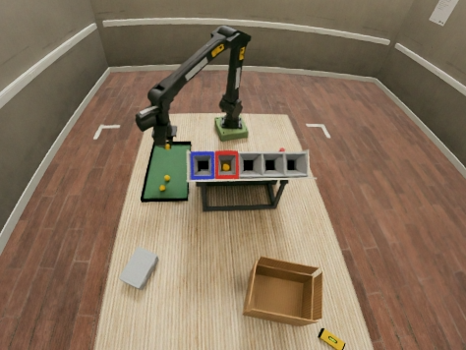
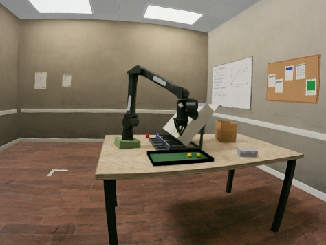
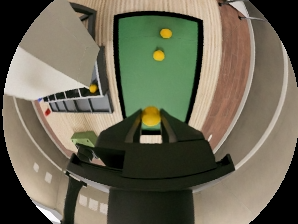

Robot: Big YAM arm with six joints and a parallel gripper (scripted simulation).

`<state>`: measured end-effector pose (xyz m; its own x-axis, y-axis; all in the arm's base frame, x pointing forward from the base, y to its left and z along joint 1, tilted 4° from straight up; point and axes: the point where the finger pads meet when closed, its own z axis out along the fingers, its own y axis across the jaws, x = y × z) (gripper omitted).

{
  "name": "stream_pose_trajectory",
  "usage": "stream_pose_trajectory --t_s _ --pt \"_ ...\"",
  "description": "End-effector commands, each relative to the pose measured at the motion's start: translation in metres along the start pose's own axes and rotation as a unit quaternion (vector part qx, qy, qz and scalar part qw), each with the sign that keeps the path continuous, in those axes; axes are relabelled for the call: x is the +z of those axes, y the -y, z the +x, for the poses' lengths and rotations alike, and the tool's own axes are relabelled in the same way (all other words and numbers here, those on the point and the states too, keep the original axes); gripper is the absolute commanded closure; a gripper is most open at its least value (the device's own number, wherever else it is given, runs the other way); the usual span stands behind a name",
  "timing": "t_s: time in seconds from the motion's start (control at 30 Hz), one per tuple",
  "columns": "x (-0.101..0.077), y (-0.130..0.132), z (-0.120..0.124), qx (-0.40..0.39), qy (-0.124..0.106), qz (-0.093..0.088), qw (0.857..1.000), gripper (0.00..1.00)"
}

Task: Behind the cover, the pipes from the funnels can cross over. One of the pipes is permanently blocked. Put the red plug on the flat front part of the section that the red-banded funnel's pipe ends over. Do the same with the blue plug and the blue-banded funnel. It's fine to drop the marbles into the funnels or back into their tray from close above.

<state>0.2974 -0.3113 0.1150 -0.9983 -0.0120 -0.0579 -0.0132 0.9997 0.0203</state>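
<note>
My gripper (image 1: 167,145) (image 2: 180,132) (image 3: 151,112) is shut on a yellow marble (image 3: 152,116) and holds it above the back end of the green tray (image 1: 169,162) (image 2: 165,157) (image 3: 143,70). Two more yellow marbles (image 1: 167,177) (image 2: 189,155) (image 3: 158,55) lie in the tray. The funnel row stands to the right of the tray. The blue-banded funnel (image 1: 202,165) looks empty. The red-banded funnel (image 1: 226,165) has a yellow marble (image 1: 225,167) (image 3: 93,88) in it. The red plug (image 1: 281,148) (image 2: 147,135) and the blue plug (image 2: 157,134) stand behind the slanted cover (image 2: 192,127).
An open cardboard box (image 1: 285,290) (image 2: 225,131), a grey block (image 1: 139,267) (image 2: 247,152) and a yellow level (image 1: 331,339) lie on the table away from the funnels. The arm's green base (image 1: 230,129) (image 2: 126,142) stands behind the funnel row.
</note>
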Motion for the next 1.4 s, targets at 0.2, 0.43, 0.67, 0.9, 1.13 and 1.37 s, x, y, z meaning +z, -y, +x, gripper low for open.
stream_pose_trajectory --t_s 0.2,0.43,0.67,0.9,1.13,1.37 --pt "-0.0119 0.0131 -0.0037 0.000 0.009 0.009 1.000 1.00" --pt "-0.0119 0.0131 -0.0037 0.000 0.010 0.010 1.000 1.00" --pt "-0.0119 0.0130 -0.0036 0.000 0.010 0.010 1.000 1.00" --pt "-0.0119 0.0129 -0.0034 0.000 0.010 0.009 1.000 1.00" --pt "-0.0123 0.0136 -0.0033 0.000 0.010 0.009 1.000 1.00" --pt "-0.0137 0.0162 -0.0033 0.000 0.010 0.009 1.000 1.00"
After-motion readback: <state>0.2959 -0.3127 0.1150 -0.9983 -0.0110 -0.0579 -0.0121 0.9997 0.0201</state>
